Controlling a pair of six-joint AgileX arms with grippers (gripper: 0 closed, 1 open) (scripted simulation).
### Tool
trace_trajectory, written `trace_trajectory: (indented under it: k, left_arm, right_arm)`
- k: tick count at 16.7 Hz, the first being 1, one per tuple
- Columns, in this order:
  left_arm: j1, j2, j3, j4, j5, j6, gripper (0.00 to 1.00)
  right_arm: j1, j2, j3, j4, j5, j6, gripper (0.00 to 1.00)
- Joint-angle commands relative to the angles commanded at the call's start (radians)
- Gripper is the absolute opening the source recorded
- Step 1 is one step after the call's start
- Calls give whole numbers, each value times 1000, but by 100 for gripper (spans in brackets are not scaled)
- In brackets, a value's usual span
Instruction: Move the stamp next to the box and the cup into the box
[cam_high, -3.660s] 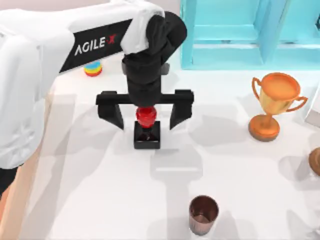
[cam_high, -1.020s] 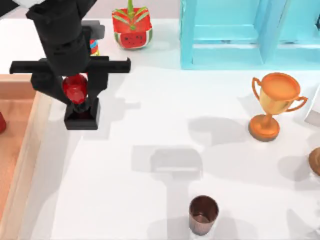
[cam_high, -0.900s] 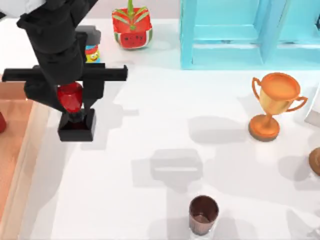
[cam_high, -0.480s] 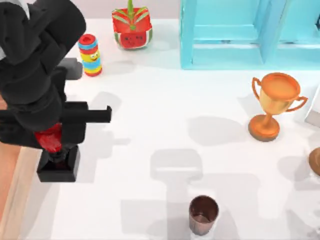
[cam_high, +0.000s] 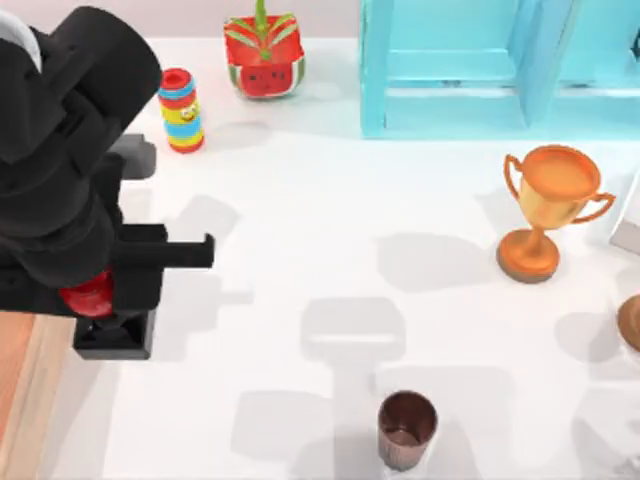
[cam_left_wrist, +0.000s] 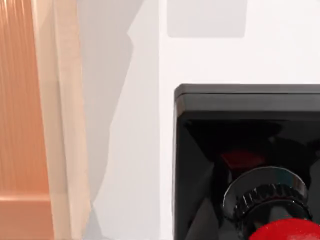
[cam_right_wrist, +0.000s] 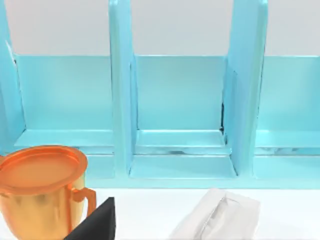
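Observation:
The stamp (cam_high: 118, 338), a black square base with a red knob, is held in the air above the white table just right of the box (cam_high: 18, 400), the light-brown wooden tray at the table's left edge. My left gripper (cam_high: 90, 298) is directly above it, shut on the red knob. The left wrist view shows the stamp's base (cam_left_wrist: 240, 125) close up, a strip of white table away from the box wall (cam_left_wrist: 62, 125). The copper-brown cup (cam_high: 407, 428) stands upright at the front of the table, right of centre, far from both. A black part of my right gripper (cam_right_wrist: 96, 226) shows in the right wrist view, facing the shelf.
A turquoise shelf unit (cam_high: 500, 65) spans the back right. An orange trophy (cam_high: 548, 210) stands at the right, with a white pouch (cam_right_wrist: 217, 217) near it. A striped ring stack (cam_high: 181, 110) and a watermelon-shaped toy (cam_high: 264, 55) sit at the back left.
My left gripper carried the stamp from mid-table left and forward to beside the box. Over the last half second it barely shifted. The cup has not moved.

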Motion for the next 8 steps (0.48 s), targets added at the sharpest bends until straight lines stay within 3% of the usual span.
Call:
trace_trajectory:
  k: [8]
  left_arm:
    - [9, 29, -191, 226, 1, 9, 0]
  right_arm:
    - [0, 0, 0, 0, 0, 0, 100]
